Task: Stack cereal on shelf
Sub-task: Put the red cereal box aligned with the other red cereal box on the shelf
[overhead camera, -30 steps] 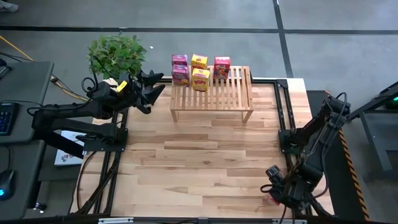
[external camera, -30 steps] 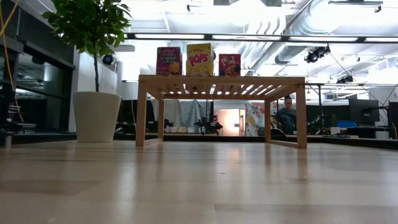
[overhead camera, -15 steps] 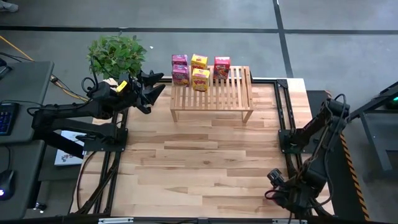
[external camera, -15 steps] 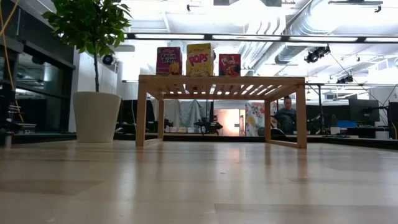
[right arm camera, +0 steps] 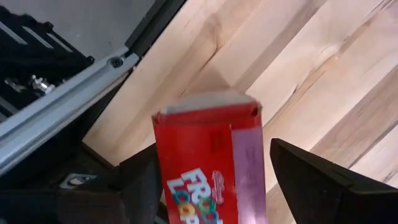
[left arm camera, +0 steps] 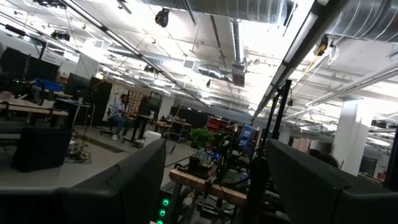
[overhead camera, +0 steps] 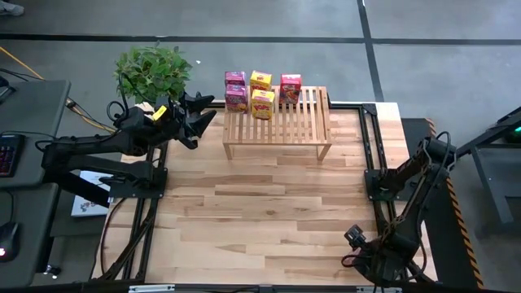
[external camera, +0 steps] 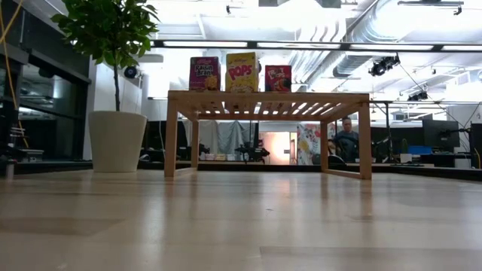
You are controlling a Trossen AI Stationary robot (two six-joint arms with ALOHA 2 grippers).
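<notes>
Since a second ago the right gripper [overhead camera: 356, 262] has sunk a little and turned slightly; nothing else has shifted. A red cereal box [right arm camera: 208, 165] stands between its spread jaws — whether they press its sides is unclear. Five cereal boxes [overhead camera: 262, 91] stand on the shelf's [overhead camera: 305, 122] far left part. Left gripper [overhead camera: 202, 112] hovers beside the shelf's left end, jaws open, empty.

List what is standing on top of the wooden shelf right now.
Five cereal boxes stand on the shelf, at its far left end: two pink, two yellow, one red. In the low view only three fronts show; the rear boxes are hidden behind them.
</notes>
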